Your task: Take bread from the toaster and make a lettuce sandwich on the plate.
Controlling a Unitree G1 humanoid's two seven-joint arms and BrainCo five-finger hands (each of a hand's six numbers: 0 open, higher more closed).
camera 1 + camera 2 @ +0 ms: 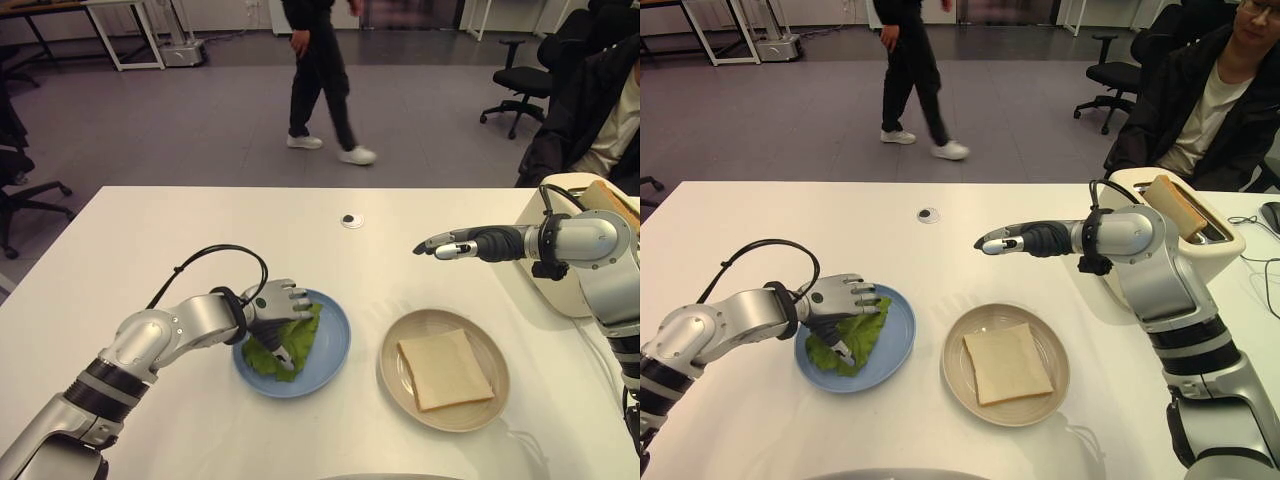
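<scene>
First, from the left eye view. On the left and near, a blue plate (337,352) on the white table (150,240), with the lettuce (308,338) lying inside it. Down on that leaf, the left hand (272,303), palm downward, open over the lettuce and not gripping it. Just to the right of the blue plate, close beside it but not touching, a beige plate (392,372). Flat in the middle of the beige plate, one slice of bread (445,370), pale and square, with nothing on top. Farther back and above the table, beyond the beige plate, the right hand (462,244), stretched out flat toward the left, straight and holding nothing. Far along the table's middle, a small round fitting (352,220) set into the top, well apart from both plates.

Next, from the right eye view. At the far right of the table, a cream toaster (1228,252), partly behind the right forearm. Standing in its slot and leaning a little, a second slice (1175,205), with the upper half sticking out. Clear of the toaster, the right hand, out over the table to the left of it. Same lettuce under the left hand in the near-left plate, green edge showing at the hand's right; same bare slice of bread on the beige plate
</scene>
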